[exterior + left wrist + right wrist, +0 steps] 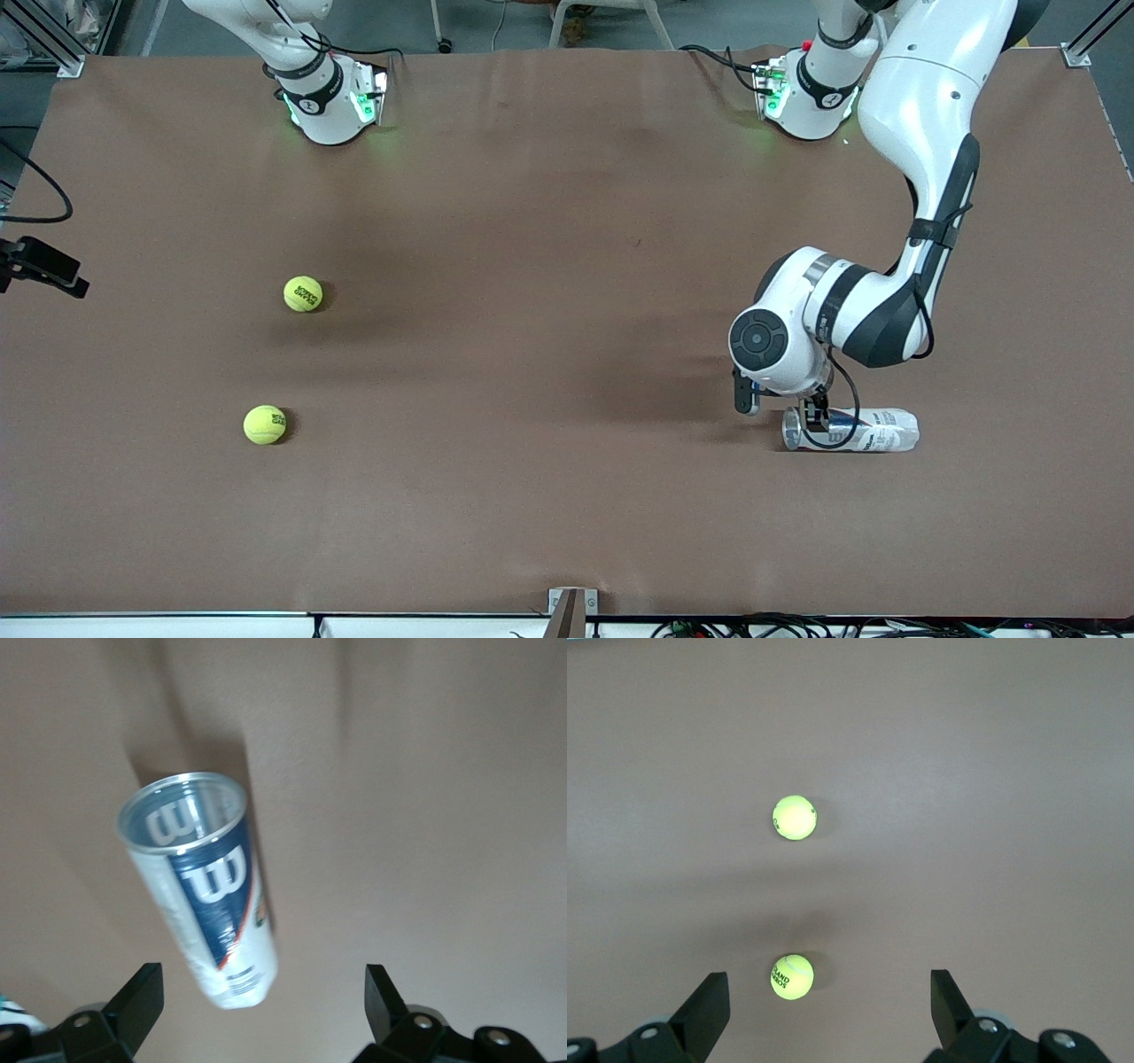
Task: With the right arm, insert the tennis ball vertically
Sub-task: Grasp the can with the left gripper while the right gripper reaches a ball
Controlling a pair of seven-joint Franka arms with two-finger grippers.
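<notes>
Can [850, 430] lay flat on the table [549, 354], left hand [811, 412] spread over it.
Right hand [824, 1014] hung spread above two balls [303, 293] [265, 424].

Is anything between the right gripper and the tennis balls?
Nothing visible. The right gripper, open, is over two tennis balls on bare table. The left gripper, open, is down over the lying can.
</notes>
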